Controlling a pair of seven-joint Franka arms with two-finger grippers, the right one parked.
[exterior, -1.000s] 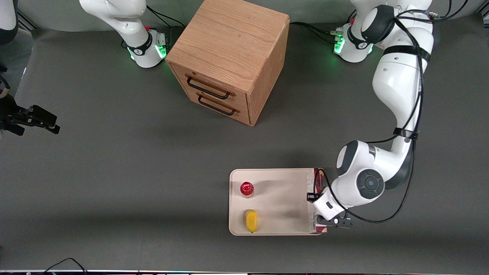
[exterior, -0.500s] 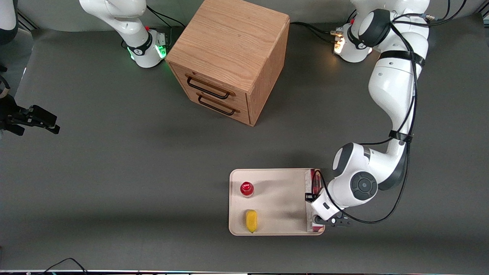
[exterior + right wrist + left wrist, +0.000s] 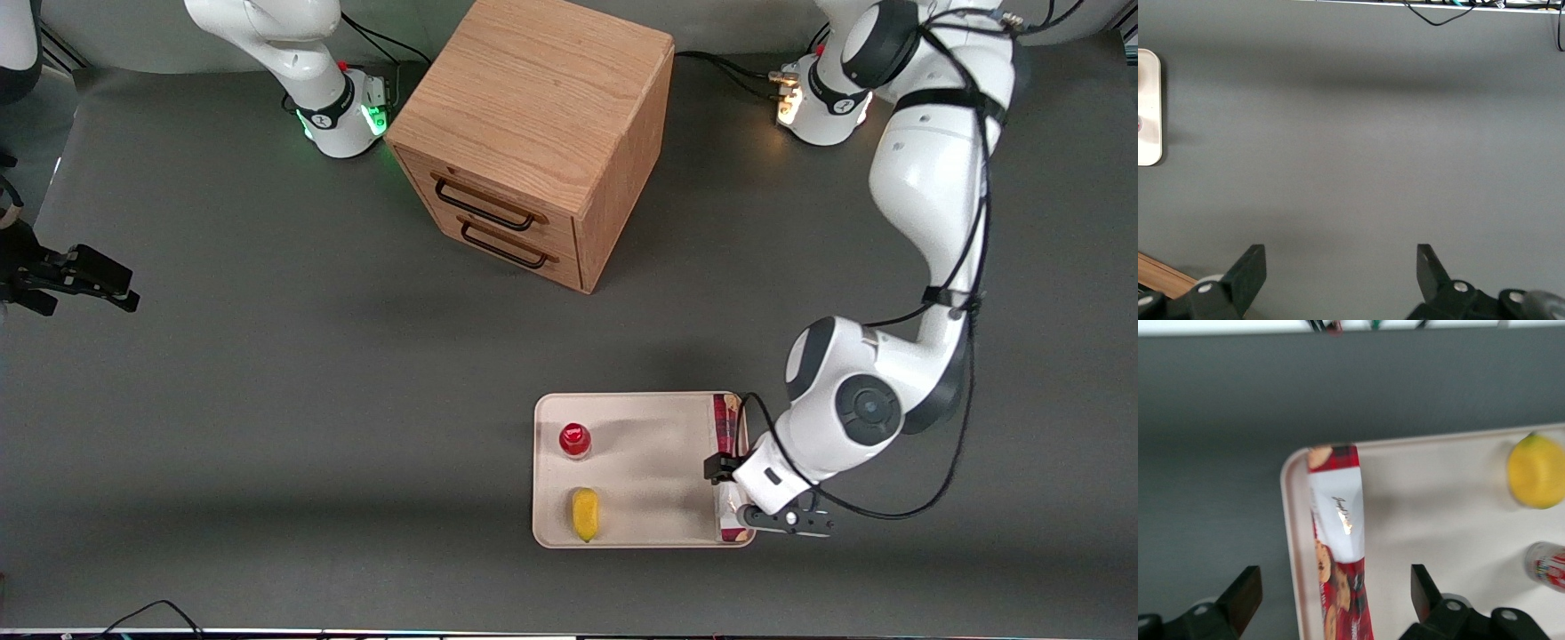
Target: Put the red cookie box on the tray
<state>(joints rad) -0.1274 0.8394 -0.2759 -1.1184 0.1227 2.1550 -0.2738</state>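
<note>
1. The red cookie box (image 3: 1338,540) lies flat on the tray (image 3: 640,524), along the tray's edge nearest the working arm, just inside the rim. It appears to be set down, so the placing step looks essentially done.
2. The gripper (image 3: 1331,603) hovers over the box with its fingers spread wide, one on each side of the box and well clear of it; it has hold of nothing.
3. What remains, as I judge it, is a clean retreat: lifting straight up so neither finger catches the box or nudges it over the low rim.
4. A yellow lemon-like fruit (image 3: 585,514) and a small red-capped bottle (image 3: 575,439) sit at the tray's other end, well apart from the box, so they pose little risk.
5. In the front view the arm's wrist covers the box's middle; only its two ends show. In the wrist view the box's end nearest the camera is cut off, and whether the box touches the rim is unclear.
</note>
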